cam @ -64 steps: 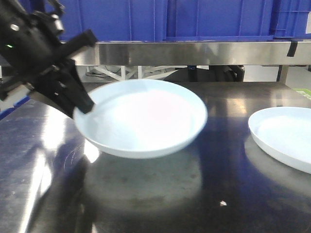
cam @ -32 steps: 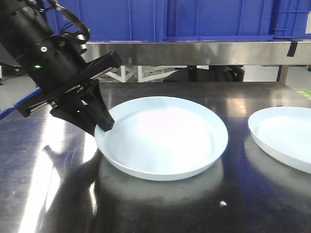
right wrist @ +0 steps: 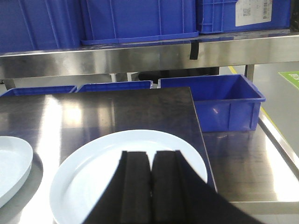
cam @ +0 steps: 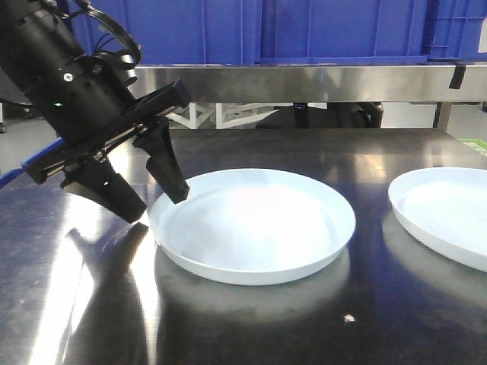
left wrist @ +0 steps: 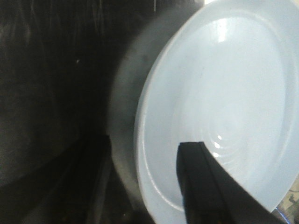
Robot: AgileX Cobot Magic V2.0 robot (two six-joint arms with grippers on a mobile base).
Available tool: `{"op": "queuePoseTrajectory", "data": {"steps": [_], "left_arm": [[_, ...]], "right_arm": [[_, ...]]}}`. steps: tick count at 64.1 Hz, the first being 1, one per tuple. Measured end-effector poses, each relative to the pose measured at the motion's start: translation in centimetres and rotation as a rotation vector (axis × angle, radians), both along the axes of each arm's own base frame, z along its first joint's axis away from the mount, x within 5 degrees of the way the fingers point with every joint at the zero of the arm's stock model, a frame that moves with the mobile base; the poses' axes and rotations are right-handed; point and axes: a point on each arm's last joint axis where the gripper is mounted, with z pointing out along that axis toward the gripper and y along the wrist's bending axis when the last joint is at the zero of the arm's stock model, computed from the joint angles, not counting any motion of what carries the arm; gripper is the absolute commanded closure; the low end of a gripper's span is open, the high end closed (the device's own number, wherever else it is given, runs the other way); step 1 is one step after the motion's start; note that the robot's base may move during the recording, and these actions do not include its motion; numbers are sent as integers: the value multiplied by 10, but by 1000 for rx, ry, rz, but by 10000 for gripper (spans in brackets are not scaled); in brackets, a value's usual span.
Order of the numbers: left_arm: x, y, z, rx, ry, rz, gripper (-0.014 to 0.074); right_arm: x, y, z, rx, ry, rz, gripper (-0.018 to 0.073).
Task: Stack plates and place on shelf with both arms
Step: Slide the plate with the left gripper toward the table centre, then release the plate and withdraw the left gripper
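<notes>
the left gripper (cam: 156, 204) stands at the left rim of the left plate (cam: 259, 224), jaws spread wide and straddling that rim; one finger (cam: 169, 171) points down over the plate's inner edge, the other finger (cam: 106, 190) comes down outside it, close over the tabletop (cam: 251, 327); the hand is released, clamping nothing (whether the inner tip touches the rim i cannot tell); the left plate lies flat and right side up on the dark steel tabletop, near the middle of the front view; in the left wrist view the same rim runs between the two dark fingers, the inner one over the pale basin, the outer one dim against the steel; the right plate (cam: 449, 213) also lies flat on the tabletop, well apart from the left plate and cut by the right edge of the front view; both plates rest side by side, not stacked; the right gripper (right wrist: 150, 186) hangs over the near side of the right plate, its two black fingers pressed together with no gap; whether it touches the plate i cannot tell; the shelf (cam: 304, 82) runs behind the table, its brushed-steel front rail above the tabletop; blue crates (cam: 228, 30) stand on it; in the right wrist view a lower crate (right wrist: 219, 102) sits beyond the table's right edge.
</notes>
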Motion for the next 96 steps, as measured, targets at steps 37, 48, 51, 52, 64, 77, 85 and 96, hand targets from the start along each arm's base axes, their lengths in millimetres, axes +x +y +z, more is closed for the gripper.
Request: {"op": "queuePoseTrajectory", "data": {"steps": [37, 48, 51, 52, 64, 77, 85, 96], "left_arm": [[-26, 27, 65, 163, -301, -130, 478], [-42, 41, 68, 222, -406, -133, 516], [-46, 45, 68, 229, -445, -124, 516], [-48, 47, 69, 231, -457, -122, 516], [-79, 66, 70, 211, -646, -53, 516], [-115, 87, 68, 159, -859, 43, 516], [-139, 99, 63, 136, -941, 79, 516], [-169, 114, 56, 133, -1081, 89, 516]], "right_arm": [[0, 0, 0, 0, 0, 0, 517], [0, 0, 0, 0, 0, 0, 517], [0, 0, 0, 0, 0, 0, 517], [0, 0, 0, 0, 0, 0, 517], [0, 0, 0, 0, 0, 0, 517], [0, 0, 0, 0, 0, 0, 517], [0, 0, 0, 0, 0, 0, 517], [0, 0, 0, 0, 0, 0, 517]]}}
